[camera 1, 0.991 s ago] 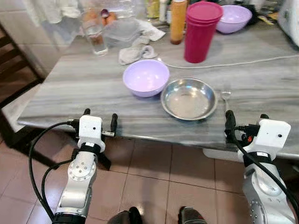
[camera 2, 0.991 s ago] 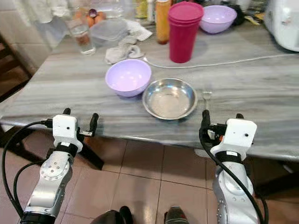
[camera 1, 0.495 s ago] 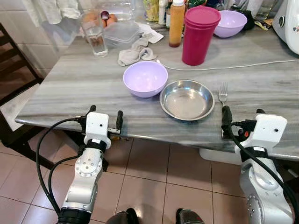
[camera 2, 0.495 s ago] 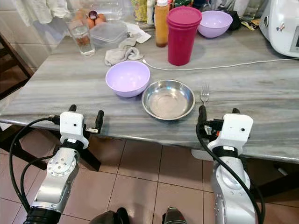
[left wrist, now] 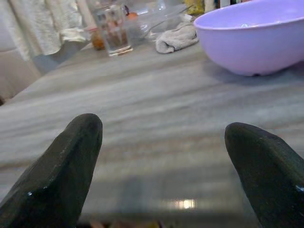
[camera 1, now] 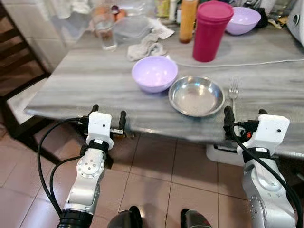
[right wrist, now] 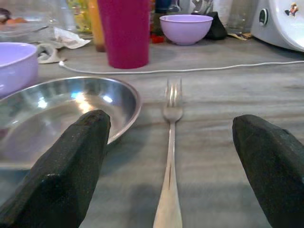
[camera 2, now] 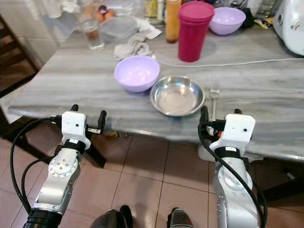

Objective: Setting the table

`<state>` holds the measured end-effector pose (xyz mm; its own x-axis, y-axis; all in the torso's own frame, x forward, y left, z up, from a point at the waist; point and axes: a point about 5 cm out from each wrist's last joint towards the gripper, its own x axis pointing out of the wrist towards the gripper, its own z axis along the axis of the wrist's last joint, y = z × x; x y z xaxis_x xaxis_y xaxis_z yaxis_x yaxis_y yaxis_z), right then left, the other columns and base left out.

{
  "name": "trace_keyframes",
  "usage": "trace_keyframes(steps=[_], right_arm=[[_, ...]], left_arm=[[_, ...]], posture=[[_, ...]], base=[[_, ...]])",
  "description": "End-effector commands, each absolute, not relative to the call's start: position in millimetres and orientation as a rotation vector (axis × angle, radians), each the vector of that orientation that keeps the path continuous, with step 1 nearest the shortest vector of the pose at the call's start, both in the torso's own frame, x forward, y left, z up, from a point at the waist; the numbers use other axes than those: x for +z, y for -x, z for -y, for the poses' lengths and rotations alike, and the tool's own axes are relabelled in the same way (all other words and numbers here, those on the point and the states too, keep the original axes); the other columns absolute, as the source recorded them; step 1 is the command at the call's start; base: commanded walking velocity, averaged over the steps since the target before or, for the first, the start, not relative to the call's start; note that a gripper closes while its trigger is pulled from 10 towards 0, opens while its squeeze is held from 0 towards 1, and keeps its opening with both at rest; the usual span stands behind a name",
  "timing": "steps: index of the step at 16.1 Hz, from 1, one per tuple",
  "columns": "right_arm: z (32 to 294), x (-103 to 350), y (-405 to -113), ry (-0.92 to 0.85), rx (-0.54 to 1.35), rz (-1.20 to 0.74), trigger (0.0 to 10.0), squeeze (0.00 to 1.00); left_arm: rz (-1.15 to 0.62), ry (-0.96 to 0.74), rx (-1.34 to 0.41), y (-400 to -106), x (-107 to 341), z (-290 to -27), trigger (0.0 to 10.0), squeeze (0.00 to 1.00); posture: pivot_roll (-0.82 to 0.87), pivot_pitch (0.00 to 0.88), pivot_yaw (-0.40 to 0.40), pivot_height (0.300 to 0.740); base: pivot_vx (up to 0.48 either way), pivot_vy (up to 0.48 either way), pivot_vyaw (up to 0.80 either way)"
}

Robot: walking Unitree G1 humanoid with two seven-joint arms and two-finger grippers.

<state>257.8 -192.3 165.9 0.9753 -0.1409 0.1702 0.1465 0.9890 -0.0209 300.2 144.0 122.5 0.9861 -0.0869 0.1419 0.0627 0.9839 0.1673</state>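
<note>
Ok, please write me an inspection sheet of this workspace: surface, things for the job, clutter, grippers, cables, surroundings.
Surface: grey streaked table, dry as far as visible.
Job's things: steel plate near the front edge; lilac bowl touching or almost touching it on the robot's left; fork beside the plate on the right, tines pointing away.
Clutter: magenta tumbler, second lilac bowl, rag, glass, orange bottle, clear container.
Grippers: left gripper open, at the table edge; right gripper open, the fork lying on the table below and ahead of its fingers.
Cables: white cord across the table.
Surroundings: tiled floor; dark chair on the left.
</note>
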Motion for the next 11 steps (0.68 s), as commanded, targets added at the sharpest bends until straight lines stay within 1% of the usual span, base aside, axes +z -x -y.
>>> trace_keyframes(steps=[1, 11], right_arm=[[192.9, 162.3, -257.3, 0.036, -0.149, 0.155, 10.0, 0.0], [195.8, 166.1, -259.5, 0.042, -0.162, 0.174, 10.0, 0.0]], left_arm=[[0.114, -0.169, -0.072, -298.0, 115.2, -146.8, 10.0, 0.0], [0.114, -0.169, -0.09, -300.3, 115.6, -144.6, 10.0, 0.0]], posture=[[-0.31, 0.176, 0.101, 0.74], [-0.32, 0.172, 0.105, 0.74]], base=[[-0.255, 0.0, 0.0], [-0.255, 0.0, 0.0]])
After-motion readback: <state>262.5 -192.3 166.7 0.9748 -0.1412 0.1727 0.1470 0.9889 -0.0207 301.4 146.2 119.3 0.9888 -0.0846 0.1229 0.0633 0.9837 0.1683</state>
